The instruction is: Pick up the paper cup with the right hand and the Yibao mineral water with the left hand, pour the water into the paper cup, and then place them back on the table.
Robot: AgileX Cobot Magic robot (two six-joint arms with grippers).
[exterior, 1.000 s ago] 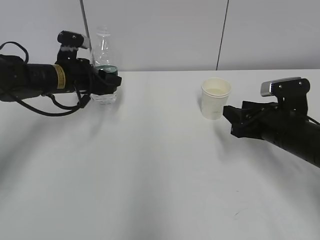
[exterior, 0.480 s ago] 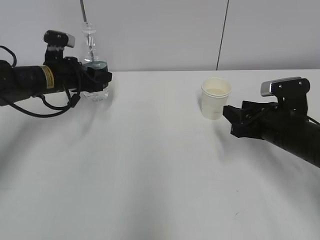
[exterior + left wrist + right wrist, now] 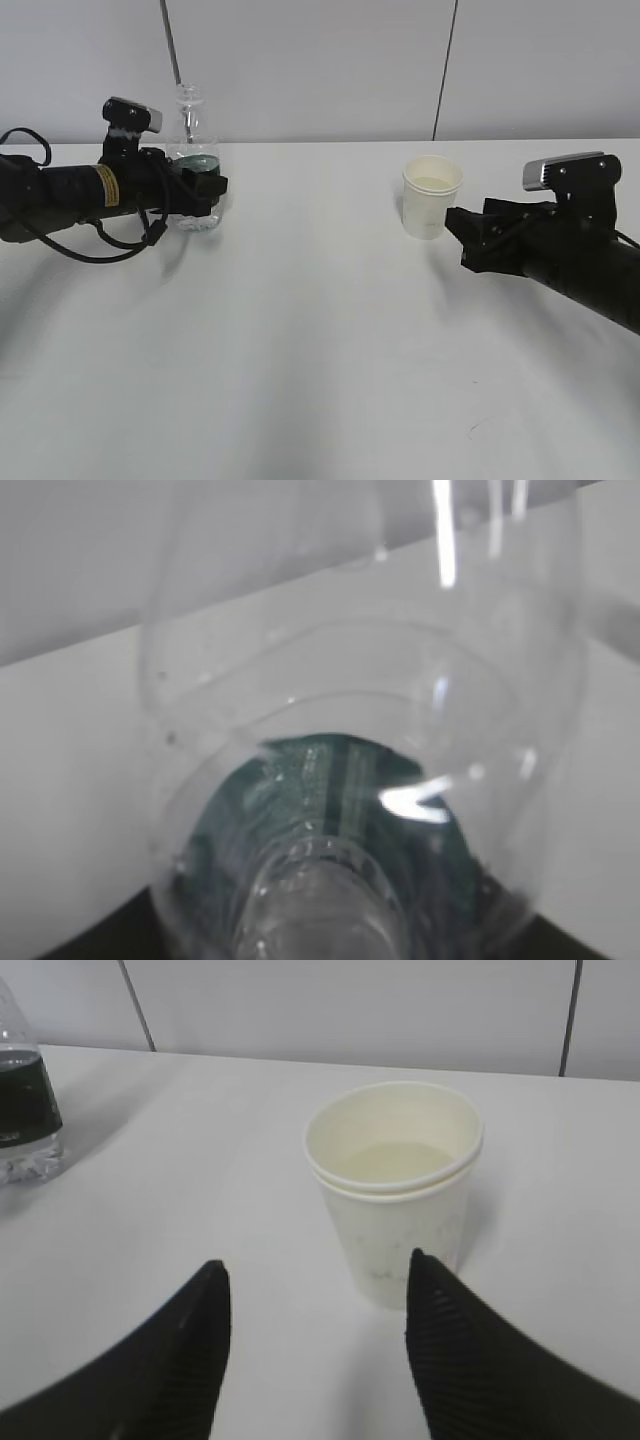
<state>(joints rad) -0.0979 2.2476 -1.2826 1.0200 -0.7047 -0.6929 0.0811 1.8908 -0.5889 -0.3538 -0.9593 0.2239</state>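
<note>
The Yibao mineral water bottle [image 3: 193,130] stands upright at the far left, clear with a dark green label and no cap. My left gripper [image 3: 205,186] is shut on it at the label, with the base at or just above the table [image 3: 320,330]. The bottle fills the left wrist view [image 3: 330,810], where the jaws are hidden. The paper cup [image 3: 432,196] stands on the table right of centre, with a pale liquid level inside. My right gripper [image 3: 457,228] is open and empty just to the right of the cup. In the right wrist view the cup [image 3: 395,1190] stands beyond the fingertips [image 3: 415,1270], slightly right of the gap.
A grey panelled wall [image 3: 330,60] runs along the table's far edge. A small dark scuff [image 3: 472,430] marks the table near the front right. The bottle also shows at the left edge of the right wrist view [image 3: 25,1110].
My left gripper carried the bottle leftward, then lowered it towards the table. The right arm and the cup have not moved.
</note>
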